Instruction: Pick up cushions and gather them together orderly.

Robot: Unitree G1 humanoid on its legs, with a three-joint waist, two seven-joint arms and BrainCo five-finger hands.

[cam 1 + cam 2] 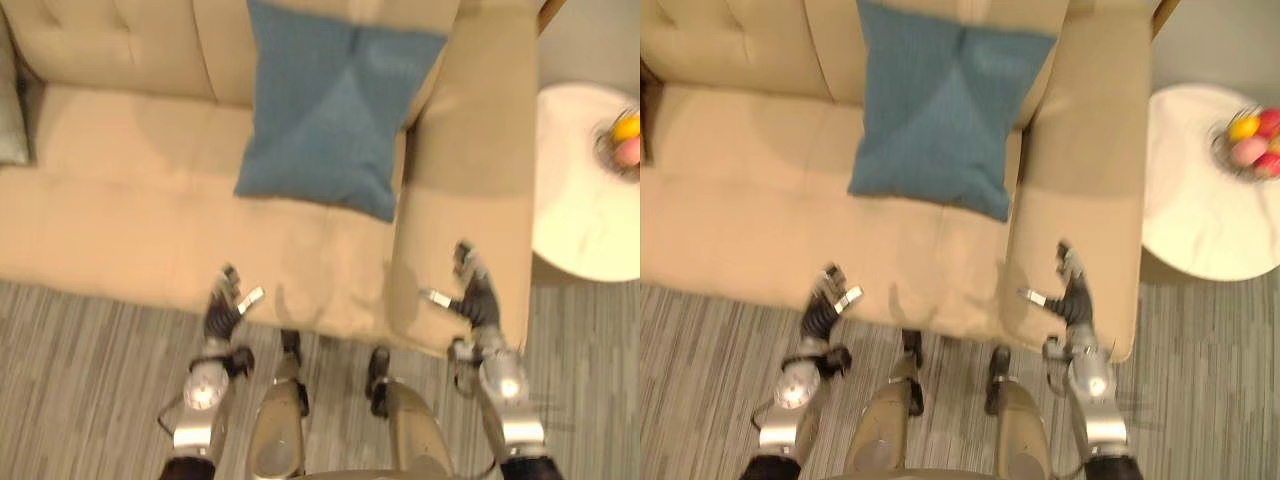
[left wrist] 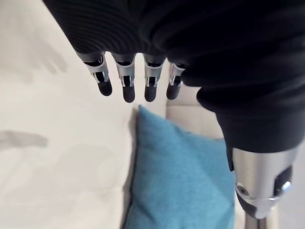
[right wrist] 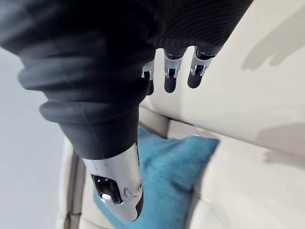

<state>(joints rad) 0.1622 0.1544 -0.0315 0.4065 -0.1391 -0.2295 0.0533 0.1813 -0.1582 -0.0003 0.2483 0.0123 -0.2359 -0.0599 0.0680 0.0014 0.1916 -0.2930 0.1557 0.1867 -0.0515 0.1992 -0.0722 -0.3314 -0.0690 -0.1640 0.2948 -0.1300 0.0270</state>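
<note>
One blue cushion [image 1: 325,110] at 12 o'clock, propped against beige sofa [image 1: 120,230] back. Left hand [image 1: 222,310] at 7, right hand [image 1: 478,300] at 5, fingers [image 2: 125,89] spread loosely, holding nothing.

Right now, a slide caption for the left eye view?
Left hand and right hand, open, hover at the front edge of the sofa; blue cushion leans against its backrest.

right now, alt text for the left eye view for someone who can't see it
A blue cushion leans against the back of a beige sofa, beside its armrest. The robot's left hand and right hand hover open at the sofa's front edge; a round white table stands alongside.
</note>
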